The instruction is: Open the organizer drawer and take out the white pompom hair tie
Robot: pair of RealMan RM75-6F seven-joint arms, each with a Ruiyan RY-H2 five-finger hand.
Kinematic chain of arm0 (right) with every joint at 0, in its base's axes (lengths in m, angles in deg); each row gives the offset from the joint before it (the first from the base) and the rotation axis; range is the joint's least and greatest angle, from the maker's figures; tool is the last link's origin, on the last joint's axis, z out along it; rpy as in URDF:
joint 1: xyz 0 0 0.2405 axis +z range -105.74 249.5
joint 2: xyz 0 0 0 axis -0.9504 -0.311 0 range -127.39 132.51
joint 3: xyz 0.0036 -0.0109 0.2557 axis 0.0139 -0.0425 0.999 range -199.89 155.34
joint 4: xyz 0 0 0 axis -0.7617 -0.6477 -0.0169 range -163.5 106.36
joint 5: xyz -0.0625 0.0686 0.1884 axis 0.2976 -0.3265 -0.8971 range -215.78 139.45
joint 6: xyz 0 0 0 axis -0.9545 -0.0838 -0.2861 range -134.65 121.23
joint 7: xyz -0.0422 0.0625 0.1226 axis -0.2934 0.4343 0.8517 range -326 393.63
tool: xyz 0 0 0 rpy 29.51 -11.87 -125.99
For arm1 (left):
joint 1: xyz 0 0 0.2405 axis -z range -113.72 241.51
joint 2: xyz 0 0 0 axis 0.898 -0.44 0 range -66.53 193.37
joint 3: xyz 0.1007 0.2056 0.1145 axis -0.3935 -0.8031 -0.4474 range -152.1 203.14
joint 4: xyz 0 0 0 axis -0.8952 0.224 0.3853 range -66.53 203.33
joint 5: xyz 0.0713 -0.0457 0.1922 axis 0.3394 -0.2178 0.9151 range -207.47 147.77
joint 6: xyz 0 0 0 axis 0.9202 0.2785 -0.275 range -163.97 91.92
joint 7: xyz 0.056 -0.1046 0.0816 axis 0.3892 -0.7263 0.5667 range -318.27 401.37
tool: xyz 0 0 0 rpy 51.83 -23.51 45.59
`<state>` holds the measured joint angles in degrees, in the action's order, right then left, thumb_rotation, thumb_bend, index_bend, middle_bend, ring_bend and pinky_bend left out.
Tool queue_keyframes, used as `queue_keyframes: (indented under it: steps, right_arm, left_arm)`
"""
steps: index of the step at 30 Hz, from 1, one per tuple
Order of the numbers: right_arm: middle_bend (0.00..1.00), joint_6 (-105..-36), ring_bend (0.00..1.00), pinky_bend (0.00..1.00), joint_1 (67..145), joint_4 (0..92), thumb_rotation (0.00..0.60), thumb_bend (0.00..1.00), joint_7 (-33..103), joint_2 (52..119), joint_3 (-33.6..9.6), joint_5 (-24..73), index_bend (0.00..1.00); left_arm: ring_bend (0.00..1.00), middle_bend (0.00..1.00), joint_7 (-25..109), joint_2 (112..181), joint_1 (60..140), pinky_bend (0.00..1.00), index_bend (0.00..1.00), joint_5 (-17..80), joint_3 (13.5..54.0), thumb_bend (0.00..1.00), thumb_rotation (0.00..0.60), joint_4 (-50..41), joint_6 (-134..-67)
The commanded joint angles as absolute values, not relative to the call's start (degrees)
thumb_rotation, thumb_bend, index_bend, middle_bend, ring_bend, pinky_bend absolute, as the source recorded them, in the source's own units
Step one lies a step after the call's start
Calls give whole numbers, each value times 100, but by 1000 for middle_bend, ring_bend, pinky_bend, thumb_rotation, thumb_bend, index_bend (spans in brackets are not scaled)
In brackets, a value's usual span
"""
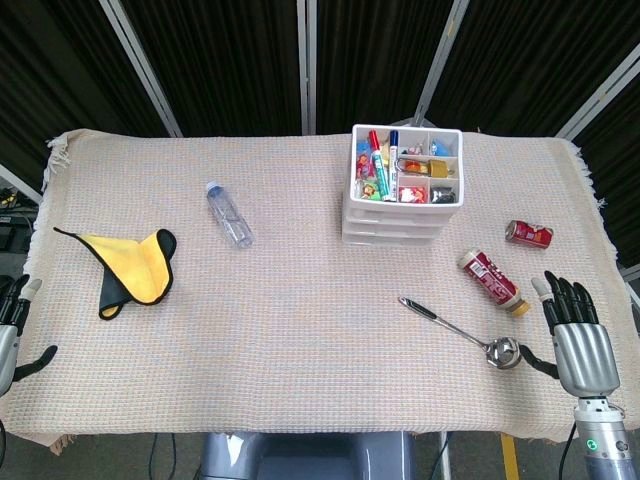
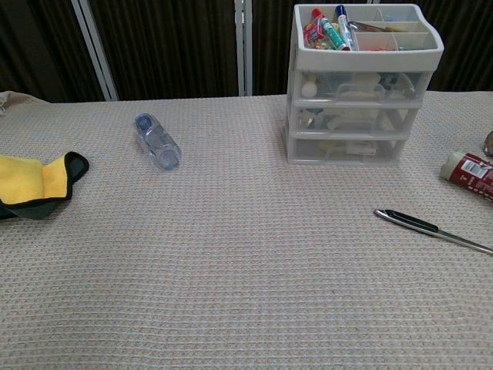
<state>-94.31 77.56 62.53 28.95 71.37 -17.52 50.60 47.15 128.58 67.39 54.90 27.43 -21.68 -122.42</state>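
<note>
Nearby, ladle (image 1: 463,329), bottle (image 1: 493,278) — perhaps crowding the right hand (image 1: 578,335).

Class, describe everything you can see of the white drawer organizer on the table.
The organizer is white with clear-fronted plastic drawers, three stacked, all closed. Its open top tray, split into compartments, holds markers and small items. It stands upright on the woven tablecloth, at the far side right of centre. Neither hand touches it. The drawers' contents show only dimly.

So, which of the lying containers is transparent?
The clear bottle left of the organizer. The can and the red-labelled bottle on the right are opaque.
</note>
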Motion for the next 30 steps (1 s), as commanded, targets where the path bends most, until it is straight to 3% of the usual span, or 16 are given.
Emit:
queue_keyframes:
  steps: [1,15,20,22,25,27,30]
  right_arm:
    - [0,-9443,0,0,7761,6247,600,92,2919,7137,-1766,5097,0]
    - [0,-9227,0,0,7813,6415,600,92,3268,7048,-1819,5038,2]
    - [8,-9014,7,27,7878,6614,600,91,3714,6998,-1842,4967,50]
    - [91,-8929,105,149,7919,6718,600,91,3878,6982,-1825,4925,78]
    - [466,-8802,518,513,8010,6970,600,91,4224,7020,-1702,4755,115]
    - [587,-8597,639,592,8099,7190,600,91,4546,7024,-1638,4593,117]
    - [655,-8122,705,628,8290,7580,600,92,5165,6954,-1555,4335,116]
  left_arm:
    - [0,0,4722,12851,6741,0,0,5490,2740,224,600,-2174,-12232]
    - [0,0,4663,12753,6731,0,0,5419,2767,224,600,-2252,-12199]
    - [0,0,4594,12711,6716,0,0,5400,2777,224,600,-2270,-12204]
    - [0,0,4571,12694,6702,0,0,5407,2785,224,600,-2283,-12241]
    - [0,0,4531,12675,6682,0,0,5435,2806,225,600,-2314,-12316]
    - [0,0,4521,12674,6674,0,0,5460,2812,225,600,-2320,-12353]
    - [0,0,4530,12696,6670,0,0,5468,2825,227,600,-2305,-12383]
